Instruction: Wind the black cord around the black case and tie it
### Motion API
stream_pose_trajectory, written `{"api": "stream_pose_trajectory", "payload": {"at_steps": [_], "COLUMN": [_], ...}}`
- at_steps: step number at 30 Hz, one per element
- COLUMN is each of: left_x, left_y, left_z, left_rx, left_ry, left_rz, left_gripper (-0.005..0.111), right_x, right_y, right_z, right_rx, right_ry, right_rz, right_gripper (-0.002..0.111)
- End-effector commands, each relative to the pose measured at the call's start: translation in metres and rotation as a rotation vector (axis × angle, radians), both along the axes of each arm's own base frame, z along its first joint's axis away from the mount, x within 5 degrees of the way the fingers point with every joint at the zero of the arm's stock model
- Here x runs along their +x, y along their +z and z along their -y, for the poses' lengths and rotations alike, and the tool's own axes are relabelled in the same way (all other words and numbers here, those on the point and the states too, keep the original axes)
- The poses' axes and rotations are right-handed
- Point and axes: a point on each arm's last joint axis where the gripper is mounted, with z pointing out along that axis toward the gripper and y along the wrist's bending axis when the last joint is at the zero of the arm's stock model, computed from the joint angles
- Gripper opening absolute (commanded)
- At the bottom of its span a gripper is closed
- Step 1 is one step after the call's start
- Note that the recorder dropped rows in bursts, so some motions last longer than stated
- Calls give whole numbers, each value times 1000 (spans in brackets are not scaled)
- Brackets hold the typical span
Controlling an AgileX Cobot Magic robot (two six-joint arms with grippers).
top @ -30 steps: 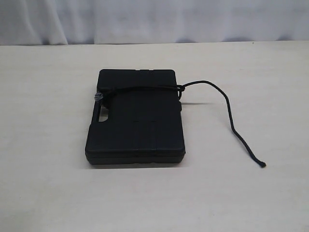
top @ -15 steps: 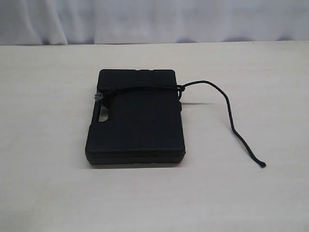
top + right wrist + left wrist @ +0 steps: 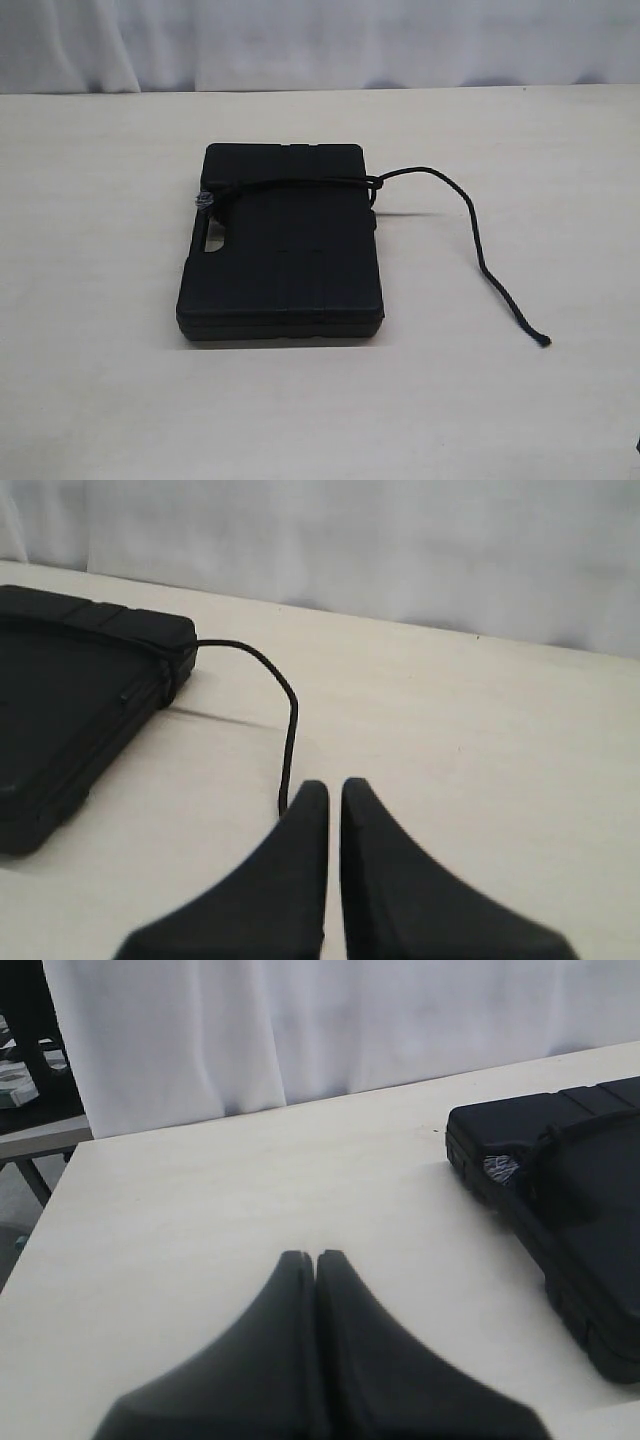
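Both claws are clenched on nothing. The left claw [image 3: 316,1256] hangs apart from the black case [image 3: 285,260], and the right claw [image 3: 334,785] hangs short of the black cord [image 3: 478,240]. We see the cord cross the case's lid, knotted at its edge, with the tail trailing over the table [image 3: 100,300]. We judge the wrap done; next, perhaps pull the tail to snug the knot.

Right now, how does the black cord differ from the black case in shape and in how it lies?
The black case is a broad, flat rectangle, while the black cord is a thin, curving line. The case lies wholly on the table. The cord crosses the case's lid near its far end in the exterior view, then trails off the right edge onto the table. Both are black.
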Motion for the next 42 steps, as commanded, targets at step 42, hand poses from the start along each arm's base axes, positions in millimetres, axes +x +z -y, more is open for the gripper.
{"api": "stream_pose_trajectory", "payload": {"at_steps": [42], "left_x": [0], "left_y": [-1], "left_z": [0], "left_rx": [-13], "left_ry": [3], "left_rz": [3], "left_gripper": [0], "right_x": [-1], "right_y": [-4], "right_z": [1], "right_rx": [39], "right_ry": [-18], "right_rz": [-32], "right_gripper": [4]}}
